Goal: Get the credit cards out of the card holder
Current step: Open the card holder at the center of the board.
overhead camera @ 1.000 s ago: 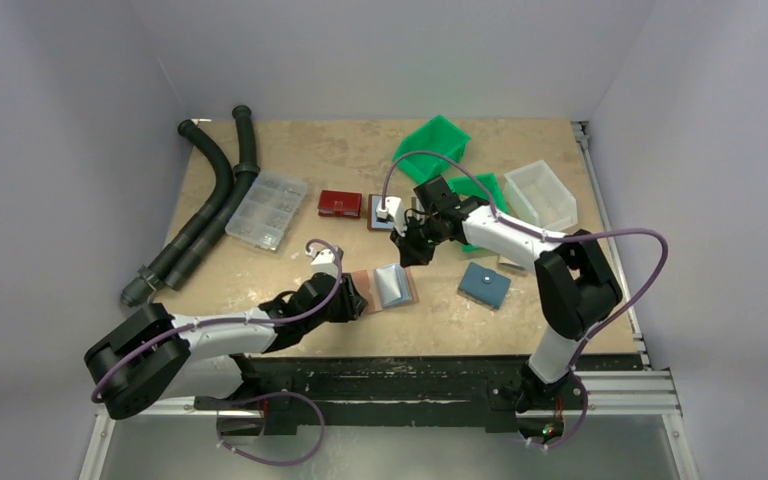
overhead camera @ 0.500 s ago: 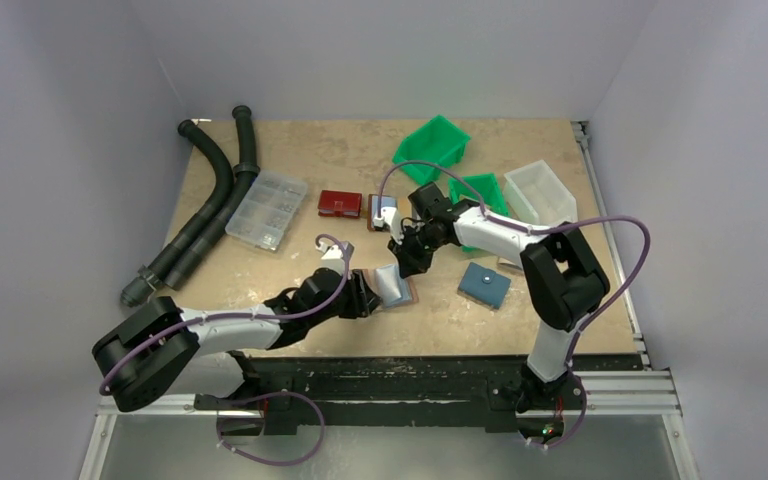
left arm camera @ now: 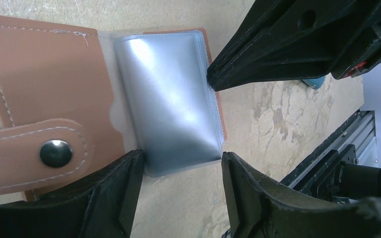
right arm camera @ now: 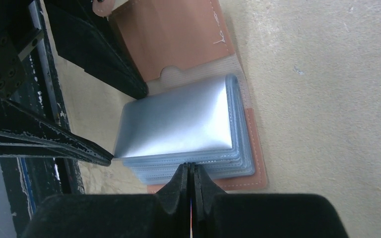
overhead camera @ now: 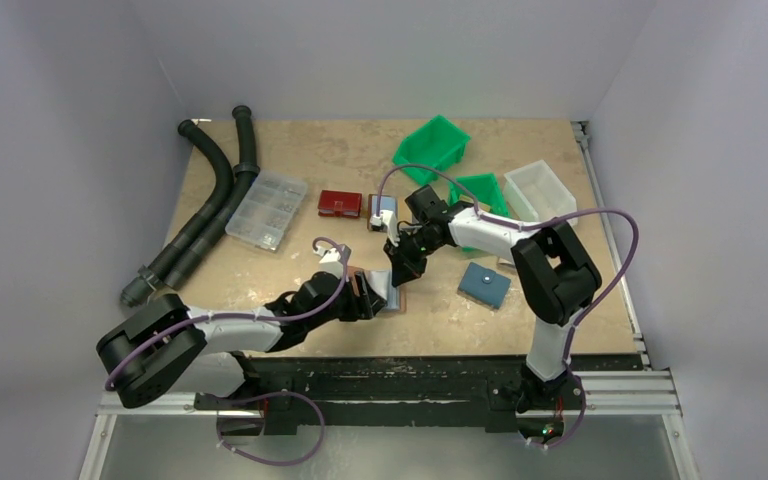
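The card holder (left arm camera: 44, 84) is a brown leather wallet lying open on the table, snap tab to the left. A stack of clear plastic sleeves (right arm camera: 178, 124) on it shows a grey-blue surface; I cannot tell cards from sleeves. My left gripper (left arm camera: 181, 168) is open, its fingers (left arm camera: 114, 198) either side of the stack's near end. My right gripper (right arm camera: 189, 166) is shut, its tips touching the stack's side edge. In the top view the holder (overhead camera: 378, 290) lies between the left gripper (overhead camera: 365, 298) and the right gripper (overhead camera: 401, 272).
A blue square snap pouch (overhead camera: 484, 284) lies right of the holder. Behind are a second brown wallet (overhead camera: 382, 212), a red box (overhead camera: 340, 203), a clear organiser (overhead camera: 268, 209), green bins (overhead camera: 432, 142), a white tub (overhead camera: 541, 193) and black hoses (overhead camera: 210, 200).
My left gripper has moved right until its fingers straddle the holder's sleeves. My right gripper has come down and left onto the edge of the sleeve stack.
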Tool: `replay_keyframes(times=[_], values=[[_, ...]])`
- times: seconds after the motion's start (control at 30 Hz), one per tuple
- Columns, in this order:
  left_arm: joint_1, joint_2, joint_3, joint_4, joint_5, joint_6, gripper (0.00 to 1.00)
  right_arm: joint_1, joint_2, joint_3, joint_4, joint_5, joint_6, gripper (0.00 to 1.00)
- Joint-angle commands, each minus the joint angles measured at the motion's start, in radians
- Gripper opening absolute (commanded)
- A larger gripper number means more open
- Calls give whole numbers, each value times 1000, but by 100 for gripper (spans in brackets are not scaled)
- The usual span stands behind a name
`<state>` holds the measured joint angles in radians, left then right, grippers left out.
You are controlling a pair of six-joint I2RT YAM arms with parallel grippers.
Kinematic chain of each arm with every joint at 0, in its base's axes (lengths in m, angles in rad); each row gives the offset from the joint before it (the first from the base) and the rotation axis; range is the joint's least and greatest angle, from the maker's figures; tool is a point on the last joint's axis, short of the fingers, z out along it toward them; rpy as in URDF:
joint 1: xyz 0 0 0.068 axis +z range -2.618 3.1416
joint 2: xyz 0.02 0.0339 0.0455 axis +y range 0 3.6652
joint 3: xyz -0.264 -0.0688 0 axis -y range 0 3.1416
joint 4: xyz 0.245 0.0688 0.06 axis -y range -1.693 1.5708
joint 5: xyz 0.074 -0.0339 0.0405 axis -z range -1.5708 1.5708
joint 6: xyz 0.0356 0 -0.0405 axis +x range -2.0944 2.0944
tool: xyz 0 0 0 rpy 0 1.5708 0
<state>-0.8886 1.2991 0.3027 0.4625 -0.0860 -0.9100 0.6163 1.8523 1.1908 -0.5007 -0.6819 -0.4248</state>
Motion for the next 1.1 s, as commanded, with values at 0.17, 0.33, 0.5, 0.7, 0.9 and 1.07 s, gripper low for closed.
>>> replay_keyframes(times=[0.17,0.33,0.5,0.7,0.9,1.07], values=[[2,-12,40,-22,-1,32,67,6,-2,28,48,-79,57,5],[1,-16,99,-113,-2,108,71,6,1,29,50,-79,60,5],[2,40,188,-246,-56,152,72,7,1,29,51,-78,64,5],[2,90,252,-318,-104,168,63,6,1,27,53,-74,66,5],[2,85,259,-348,-135,167,48,6,-2,28,53,-77,67,5],[4,61,249,-346,-141,161,25,5,-5,30,51,-77,70,6]])
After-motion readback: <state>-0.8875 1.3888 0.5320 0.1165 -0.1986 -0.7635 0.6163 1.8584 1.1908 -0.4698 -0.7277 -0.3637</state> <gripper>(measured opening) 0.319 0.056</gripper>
